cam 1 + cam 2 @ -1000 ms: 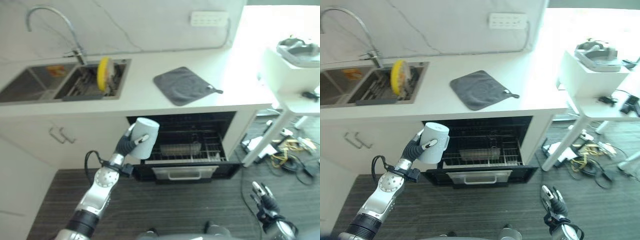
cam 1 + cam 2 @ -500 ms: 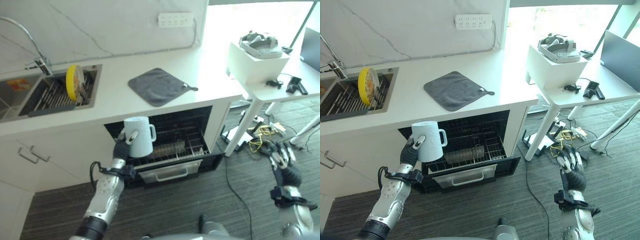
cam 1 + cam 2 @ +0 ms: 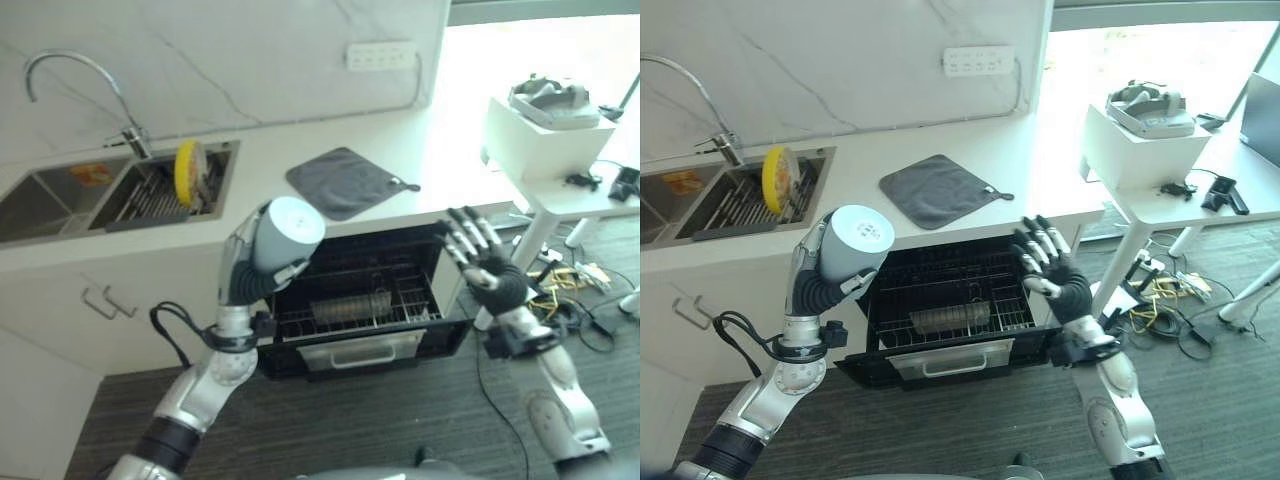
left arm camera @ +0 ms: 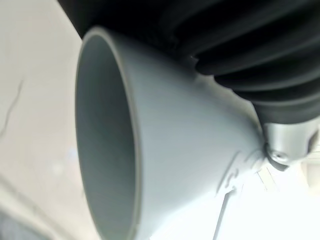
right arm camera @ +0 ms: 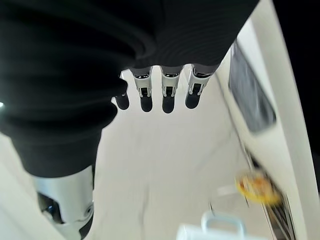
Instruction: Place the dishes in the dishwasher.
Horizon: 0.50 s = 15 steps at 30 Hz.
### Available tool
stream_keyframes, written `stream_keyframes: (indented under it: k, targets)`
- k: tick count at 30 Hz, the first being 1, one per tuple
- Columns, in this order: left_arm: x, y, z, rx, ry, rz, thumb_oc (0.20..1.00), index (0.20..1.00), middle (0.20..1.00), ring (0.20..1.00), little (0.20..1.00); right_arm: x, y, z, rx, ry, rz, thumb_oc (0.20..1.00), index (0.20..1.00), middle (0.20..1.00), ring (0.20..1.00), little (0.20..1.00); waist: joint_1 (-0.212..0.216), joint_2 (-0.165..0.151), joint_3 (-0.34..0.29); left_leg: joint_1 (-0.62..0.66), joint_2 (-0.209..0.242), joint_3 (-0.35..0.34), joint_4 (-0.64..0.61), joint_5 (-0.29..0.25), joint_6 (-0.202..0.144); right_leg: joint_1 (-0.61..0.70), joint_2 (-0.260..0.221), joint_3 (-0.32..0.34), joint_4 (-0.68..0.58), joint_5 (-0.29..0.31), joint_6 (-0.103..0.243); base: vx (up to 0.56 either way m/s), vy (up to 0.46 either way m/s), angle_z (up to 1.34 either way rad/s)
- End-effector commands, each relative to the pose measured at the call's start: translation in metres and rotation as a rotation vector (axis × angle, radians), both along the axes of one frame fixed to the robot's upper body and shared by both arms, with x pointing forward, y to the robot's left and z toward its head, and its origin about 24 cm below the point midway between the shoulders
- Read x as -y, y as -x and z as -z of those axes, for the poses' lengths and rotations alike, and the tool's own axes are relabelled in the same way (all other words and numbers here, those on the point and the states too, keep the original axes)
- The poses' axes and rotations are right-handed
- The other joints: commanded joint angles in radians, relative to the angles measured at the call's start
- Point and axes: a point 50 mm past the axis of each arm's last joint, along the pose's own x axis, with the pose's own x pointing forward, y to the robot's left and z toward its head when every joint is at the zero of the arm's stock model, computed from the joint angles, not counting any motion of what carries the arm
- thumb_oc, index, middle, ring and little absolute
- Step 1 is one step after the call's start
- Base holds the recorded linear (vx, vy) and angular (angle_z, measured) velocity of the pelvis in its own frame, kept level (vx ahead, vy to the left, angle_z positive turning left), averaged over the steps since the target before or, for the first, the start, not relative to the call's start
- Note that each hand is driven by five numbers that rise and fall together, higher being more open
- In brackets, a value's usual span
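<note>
Left hand (image 3: pixel 243 275) curled round a pale mug (image 3: pixel 285 233), stiff, smooth, likely breakable, best gripped around its body; right hand (image 3: pixel 1052 272) was spread, empty.

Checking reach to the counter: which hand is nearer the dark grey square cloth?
Right. The open right hand is raised just below the dark grey square cloth's near right corner; the left hand, holding the pale mug, sits farther off to its left.
</note>
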Motion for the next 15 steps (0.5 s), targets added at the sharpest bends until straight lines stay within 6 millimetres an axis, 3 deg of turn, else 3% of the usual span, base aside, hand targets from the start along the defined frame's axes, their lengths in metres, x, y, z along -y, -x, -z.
stream_keyframes:
  k: [1,7,15]
  targets:
    - [-0.012,-0.016,-0.025,0.176,-0.025,-0.105,0.2,0.2,0.2,0.2,0.2,-0.001,-0.003,-0.024,0.116,-0.001,0.008,1.0,1.0,1.0,1.0,1.0,0.017,-0.071,0.006,-0.014,0.013,-0.083,0.074,-0.117,-0.003,0.062,-0.064,-0.052,0.039,-0.127,0.041,0.07,-0.008,0.34]
    - [0.008,-0.015,-0.019,0.263,0.054,-0.122,0.2,0.2,0.2,0.2,0.2,-0.033,-0.009,-0.028,0.086,-0.011,-0.122,1.0,1.0,1.0,1.0,1.0,0.066,-0.082,0.01,-0.012,0.006,-0.132,0.059,-0.116,-0.005,0.087,-0.062,-0.061,0.023,-0.124,0.04,0.05,-0.017,0.17]
    - [0.021,-0.015,-0.018,0.343,0.056,-0.173,0.2,0.2,0.2,0.2,0.2,-0.05,-0.014,-0.037,0.089,-0.008,-0.173,1.0,1.0,1.0,1.0,1.0,0.085,-0.086,0.01,0.001,-0.002,-0.146,0.039,-0.112,-0.005,0.111,-0.054,-0.063,0.007,-0.122,0.035,0.03,0.007,0.12]
